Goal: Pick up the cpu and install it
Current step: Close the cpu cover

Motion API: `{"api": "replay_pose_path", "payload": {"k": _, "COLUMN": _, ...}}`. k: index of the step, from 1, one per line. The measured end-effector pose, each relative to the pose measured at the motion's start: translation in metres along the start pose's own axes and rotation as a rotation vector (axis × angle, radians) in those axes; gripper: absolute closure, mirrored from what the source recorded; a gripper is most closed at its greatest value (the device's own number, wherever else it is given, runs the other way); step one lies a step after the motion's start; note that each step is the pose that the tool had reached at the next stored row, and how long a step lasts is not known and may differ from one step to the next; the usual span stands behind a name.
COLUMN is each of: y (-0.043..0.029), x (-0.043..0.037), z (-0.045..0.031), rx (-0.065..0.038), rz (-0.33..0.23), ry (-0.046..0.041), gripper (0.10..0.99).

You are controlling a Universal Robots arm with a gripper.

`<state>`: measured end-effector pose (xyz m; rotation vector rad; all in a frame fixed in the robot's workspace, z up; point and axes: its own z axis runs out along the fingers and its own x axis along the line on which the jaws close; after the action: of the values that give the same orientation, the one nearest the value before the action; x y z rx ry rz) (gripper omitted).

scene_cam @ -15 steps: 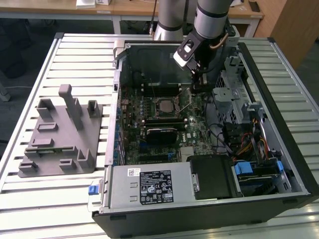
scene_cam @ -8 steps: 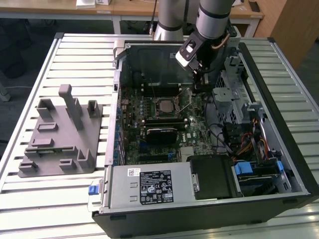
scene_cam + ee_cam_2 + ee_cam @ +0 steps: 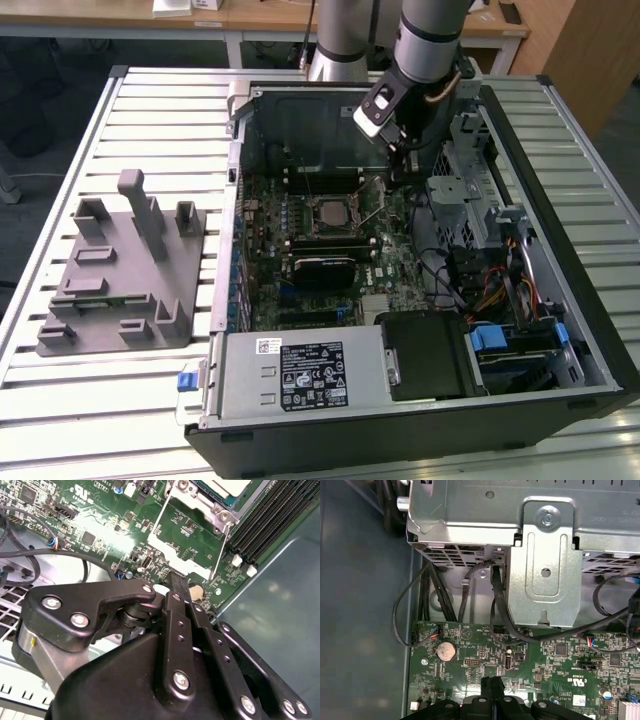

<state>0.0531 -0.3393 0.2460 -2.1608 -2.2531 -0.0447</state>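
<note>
An open computer case lies on its side on a slatted metal tabletop, with the robot arm reaching down into it over the motherboard. The cpu sits in its socket near the middle of the board, pale silver top facing up. In the second wrist view the cpu appears at the frame's edge, just beside the memory slots. It looks already seated, which would explain why nothing is being carried.

The hand hangs low over the board on the exterior view's right of the socket, near the cpu but apart from it. In both wrist views its black fingers are clenched together with nothing between them. The closed tip lies just beside the far edge of the socket's metal load plate. The plate is swung open, and green board shows through its window. With the plate open, the chip is judged placed but not yet clamped.

In the first wrist view a coin cell battery lies close ahead of the tip. Beyond it, black cables run up under a steel drive cage.

A grey plastic tray with upright blocks stands on the tabletop, well apart from the case, on the exterior view's left.
</note>
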Motion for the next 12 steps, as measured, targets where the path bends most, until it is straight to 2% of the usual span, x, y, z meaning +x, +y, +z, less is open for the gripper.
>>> {"api": "replay_pose_path", "payload": {"k": 5, "y": 0.0000, "x": 0.0000, "z": 0.0057, "rx": 0.004, "rz": 0.000, "ry": 0.0003, "gripper": 0.973}}
{"api": "replay_pose_path", "payload": {"k": 12, "y": -0.0023, "x": 0.0002, "z": 0.0041, "rx": 0.004, "rz": 0.000, "ry": 0.0009, "gripper": 0.973}}
